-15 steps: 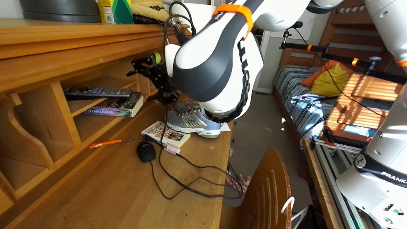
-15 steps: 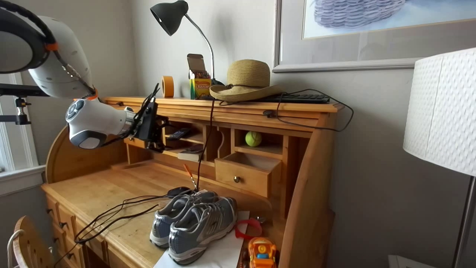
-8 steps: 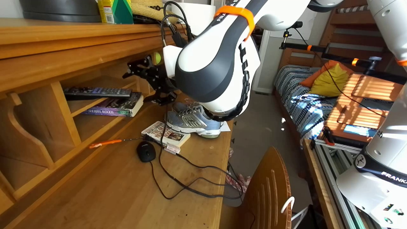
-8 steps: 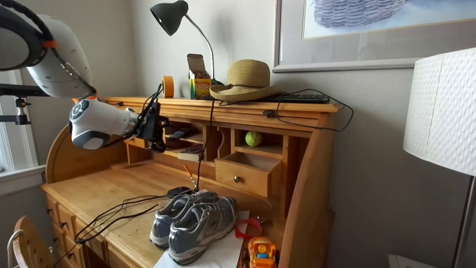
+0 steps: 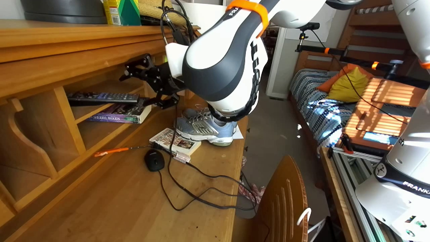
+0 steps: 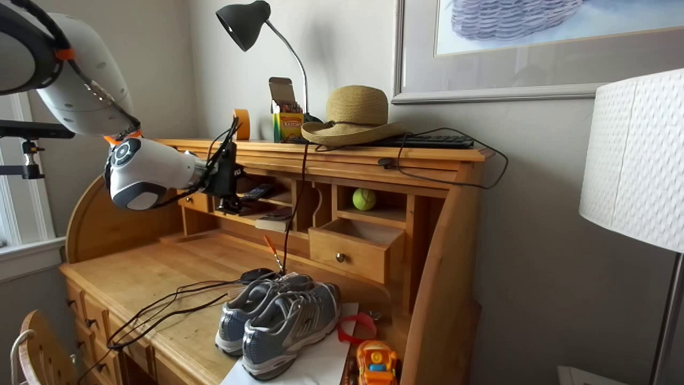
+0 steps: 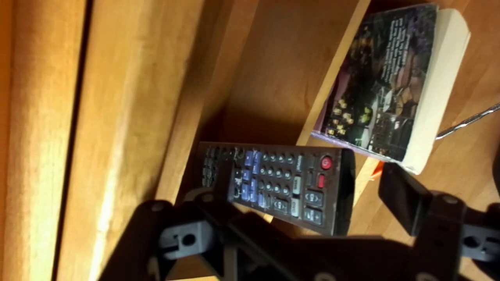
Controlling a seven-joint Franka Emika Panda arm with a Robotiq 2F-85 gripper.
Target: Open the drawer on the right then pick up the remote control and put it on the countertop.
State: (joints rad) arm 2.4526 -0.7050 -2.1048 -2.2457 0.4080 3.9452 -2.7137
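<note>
- In an exterior view, the countertop is carrying a mouse, a paperback and shoes; a chair is standing near its front edge, a bed across the floor.
- In an exterior view, the right-hand drawer is standing pulled out below a tennis ball; a straw hat is resting on the top ledge.
- In the wrist view, the gripper is showing its fingers spread wide; the remote control is lying on a cubby shelf, overhanging its edge.
</note>
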